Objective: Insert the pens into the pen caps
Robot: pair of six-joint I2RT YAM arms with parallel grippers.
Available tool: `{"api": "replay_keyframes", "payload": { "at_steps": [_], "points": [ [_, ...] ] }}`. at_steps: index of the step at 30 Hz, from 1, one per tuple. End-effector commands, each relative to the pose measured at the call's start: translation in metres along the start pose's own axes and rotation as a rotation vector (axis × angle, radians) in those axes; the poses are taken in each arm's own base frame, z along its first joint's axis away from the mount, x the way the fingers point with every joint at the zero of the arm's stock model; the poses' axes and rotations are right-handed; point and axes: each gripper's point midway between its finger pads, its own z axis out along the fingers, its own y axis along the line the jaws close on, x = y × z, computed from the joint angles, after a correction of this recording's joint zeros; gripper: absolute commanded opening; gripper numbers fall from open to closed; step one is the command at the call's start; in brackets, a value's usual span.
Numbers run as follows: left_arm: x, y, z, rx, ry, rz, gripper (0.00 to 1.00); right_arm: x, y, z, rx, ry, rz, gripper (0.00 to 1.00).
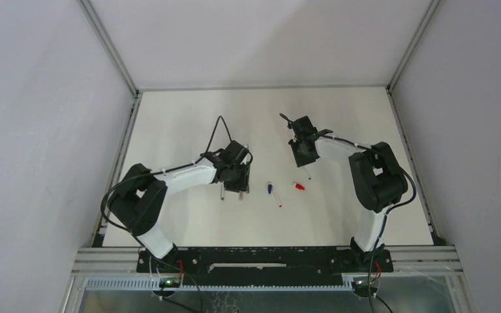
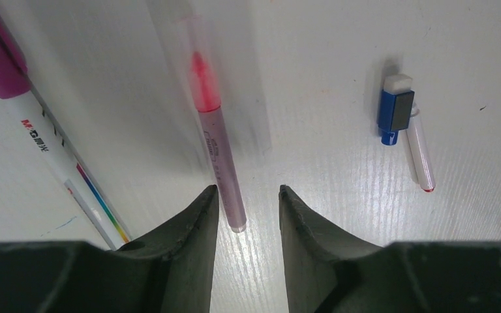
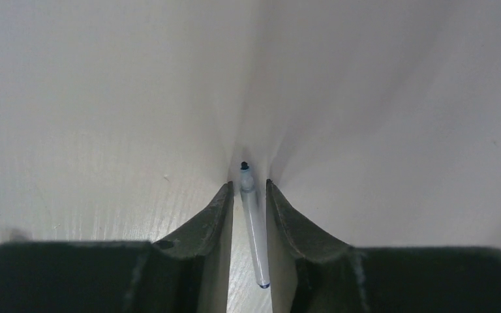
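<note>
Now closing on thin pen [image 3: 253,228] with right gripper [image 3: 248,189], straddling pink pen [image 2: 218,150] with spread left gripper [image 2: 248,192]; next needing tip aligned to blue cap [image 2: 394,111]

Legible marking: one, in the left wrist view. The white-barrelled pen [image 2: 72,176] with the magenta cap [image 2: 0,59] carries the brand "M&G" in red near the cap. Two small dark characters follow it and are too small to read reliably. The pinkish pen [image 2: 218,150] bears faint print along its barrel, which is unreadable.
</note>
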Motion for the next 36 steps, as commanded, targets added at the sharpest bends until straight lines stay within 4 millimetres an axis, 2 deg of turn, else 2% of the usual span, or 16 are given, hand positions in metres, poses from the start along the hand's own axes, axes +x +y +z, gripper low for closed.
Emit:
{"api": "replay_keyframes", "payload": {
  "at_steps": [1,4,8,11,14,19,22,26,30,33,36],
  "points": [
    [-0.019,-0.01,-0.02,0.021,-0.076,0.006,0.43,0.004,0.0,0.002,0.018,0.045,-0.032,0.26],
    [-0.027,-0.009,-0.032,0.011,-0.113,0.011,0.43,0.01,-0.003,0.006,0.032,0.085,-0.029,0.0],
    [-0.038,-0.01,-0.051,0.016,-0.173,0.015,0.44,0.013,-0.004,0.007,0.042,0.108,-0.01,0.0],
    [-0.046,-0.019,-0.067,0.08,-0.249,0.028,0.45,0.0,-0.006,-0.007,0.032,0.055,0.035,0.0],
    [-0.054,-0.039,-0.084,0.216,-0.341,0.047,0.48,-0.03,-0.002,-0.039,-0.018,-0.092,0.087,0.0],
    [-0.061,-0.069,-0.116,0.444,-0.5,0.098,0.5,-0.077,0.027,-0.122,-0.218,-0.37,0.128,0.0],
    [-0.065,-0.092,-0.136,0.567,-0.576,0.164,0.5,-0.092,0.056,-0.179,-0.355,-0.507,0.12,0.0],
    [-0.067,-0.117,-0.163,0.698,-0.669,0.226,0.51,-0.095,0.094,-0.233,-0.476,-0.633,0.091,0.0],
    [-0.075,-0.127,-0.188,0.772,-0.777,0.229,0.52,-0.088,0.125,-0.263,-0.575,-0.666,0.076,0.0],
    [-0.075,-0.131,-0.209,0.824,-0.852,0.237,0.52,-0.082,0.137,-0.271,-0.601,-0.665,0.066,0.0],
    [-0.071,-0.132,-0.224,0.872,-0.901,0.253,0.53,-0.077,0.141,-0.271,-0.597,-0.654,0.061,0.0]
  ]
}}
